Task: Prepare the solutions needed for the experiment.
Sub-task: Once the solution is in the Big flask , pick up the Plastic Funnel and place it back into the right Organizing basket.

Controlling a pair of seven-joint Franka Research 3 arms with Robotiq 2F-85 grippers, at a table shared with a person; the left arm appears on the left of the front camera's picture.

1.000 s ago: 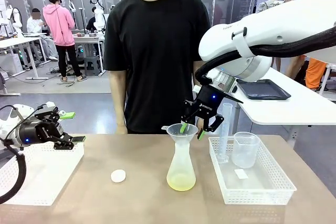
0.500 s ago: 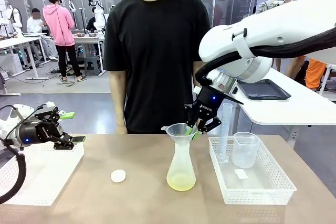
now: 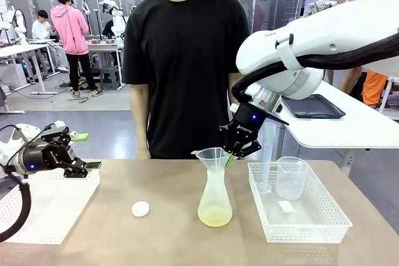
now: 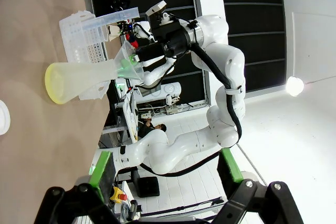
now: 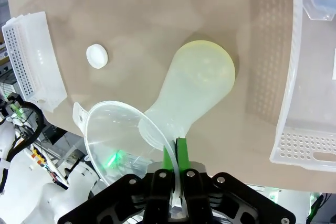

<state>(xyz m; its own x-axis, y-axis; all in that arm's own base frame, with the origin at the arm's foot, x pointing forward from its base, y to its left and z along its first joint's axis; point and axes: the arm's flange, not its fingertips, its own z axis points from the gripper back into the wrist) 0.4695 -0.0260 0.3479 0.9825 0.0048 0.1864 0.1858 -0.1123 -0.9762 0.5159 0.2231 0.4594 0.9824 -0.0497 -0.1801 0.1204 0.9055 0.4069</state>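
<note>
A brown table (image 3: 156, 235) runs across the front view; behind it a person (image 3: 187, 60) in a black shirt stands at twelve o'clock, in a wide workshop with grey floor, further desks and other people far back; a second white table at three o'clock carries a black tray (image 3: 312, 105). At the table's middle stands a translucent flask (image 3: 215, 197) with a funnel (image 3: 211, 155) in its neck; the solutions (image 3: 215, 218), a shallow pale yellow-green layer, lie in the flask's bottom. A white cap (image 3: 140, 209) rests at nine o'clock of the flask, apart from it; at three o'clock a white perforated basket (image 3: 312, 232) holds a tall cylinder (image 3: 268, 154) and a beaker (image 3: 291, 177); a second white basket (image 3: 50, 216) sits at the left edge.

The right gripper (image 3: 232, 152) comes down at the funnel's two o'clock side. From above, the right wrist view settles the grip; the green fingers (image 5: 181, 153) are pressed together on the funnel's rim wall, with the flask's round base and yellow-green edge beyond at one o'clock. The left gripper (image 3: 87, 151) hovers over the left basket, its jaws spread wide with nothing between them; the left wrist view, rolled sideways, shows its green pads (image 4: 100, 169) far apart and the flask at ten o'clock.
</note>
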